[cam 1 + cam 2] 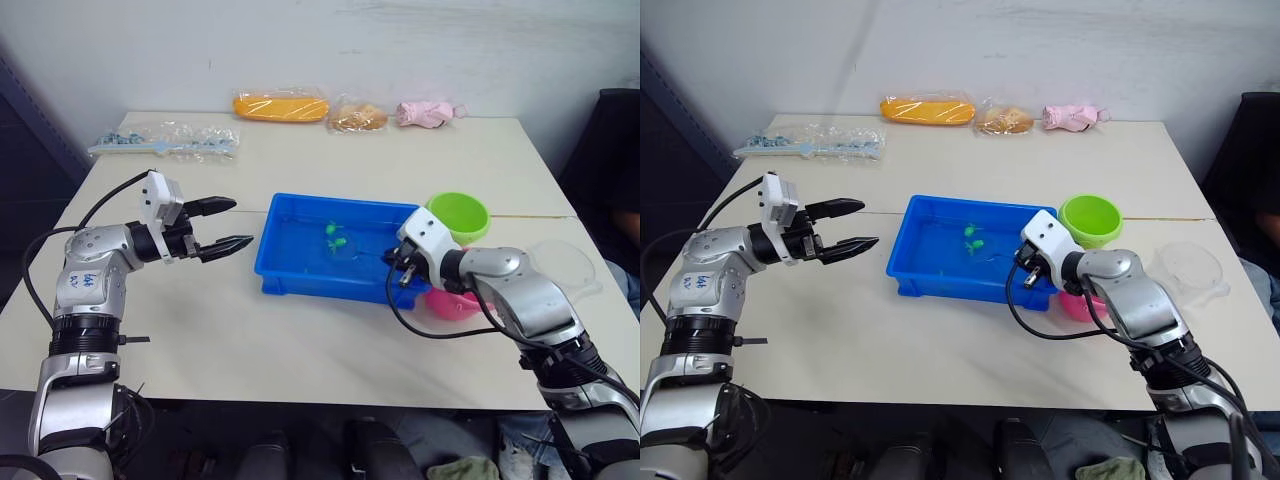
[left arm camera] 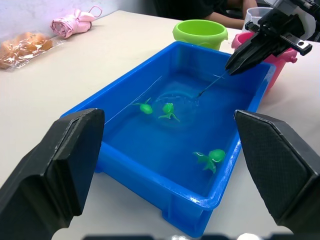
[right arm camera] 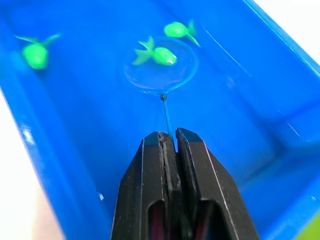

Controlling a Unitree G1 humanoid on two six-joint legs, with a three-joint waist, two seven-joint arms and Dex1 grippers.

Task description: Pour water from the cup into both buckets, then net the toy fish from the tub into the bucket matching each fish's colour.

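The blue tub [image 1: 310, 283] holds water and three green toy fish [image 2: 168, 110]. My right gripper [image 3: 170, 136] is over the tub's right end, shut on the thin handle of the net [image 3: 161, 70]. The net's hoop lies in the water around one green fish [image 3: 159, 55]; a second fish [image 3: 180, 30] floats just beyond its rim. The green bucket [image 1: 458, 215] stands behind the tub's right end, and the pink bucket [image 1: 455, 303] sits in front of it, partly hidden by my right arm. The clear cup [image 1: 565, 265] rests at the far right. My left gripper [image 1: 232, 225] hovers open, left of the tub.
Along the table's back edge lie an orange packet [image 1: 280, 105], a bag of brown items [image 1: 357, 118] and a pink bundle [image 1: 428, 113]. A clear bag with blue pieces [image 1: 165, 142] lies at the back left.
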